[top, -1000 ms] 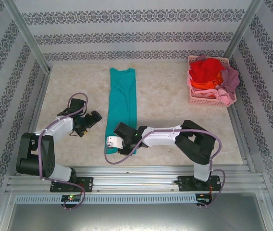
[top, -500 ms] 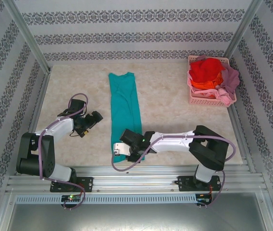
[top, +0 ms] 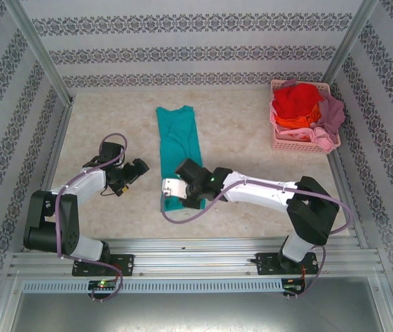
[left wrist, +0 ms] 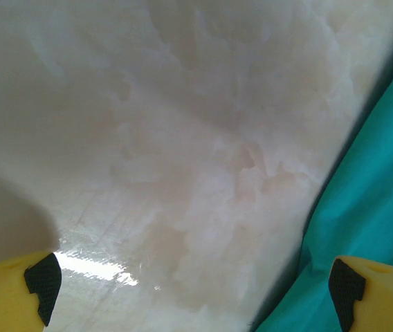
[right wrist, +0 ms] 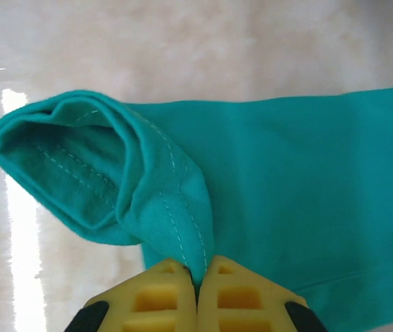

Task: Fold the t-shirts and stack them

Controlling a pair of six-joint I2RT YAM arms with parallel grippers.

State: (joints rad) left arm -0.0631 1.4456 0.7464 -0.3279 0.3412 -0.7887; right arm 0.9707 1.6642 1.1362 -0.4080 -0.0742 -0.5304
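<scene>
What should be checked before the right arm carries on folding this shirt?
1. Right gripper shut on the near edge of the teal shirt: ok.
2. Every cloth layer caught in that pinch: cannot tell.
3. Left gripper open, over bare table beside the shirt: ok.
4. Far part of the shirt lying flat in a narrow strip: ok.
5. Other shirts heaped in the basket, apart from the fold: ok.
</scene>
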